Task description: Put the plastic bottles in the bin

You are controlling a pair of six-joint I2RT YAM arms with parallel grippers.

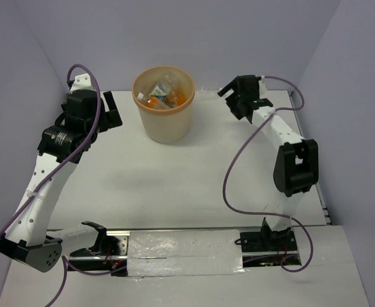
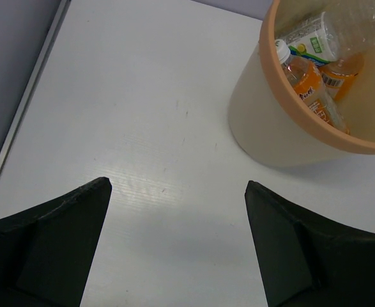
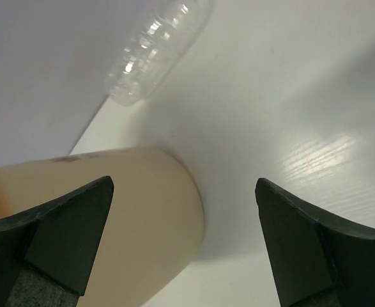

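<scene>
Bottles (image 1: 161, 94) fill the bin (image 1: 165, 128), upper centre. One clear bottle (image 3: 158, 51) lies on the counter (image 1: 174, 185), top of my right wrist view. It looks light, slick and crushable, so I'd pinch mid-body. Left end effector (image 2: 176, 185) and right end effector (image 3: 184, 182) are spread and empty.

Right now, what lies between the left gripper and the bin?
Nothing: only bare white table separates the open left gripper from the bin, as the left wrist view shows.
</scene>
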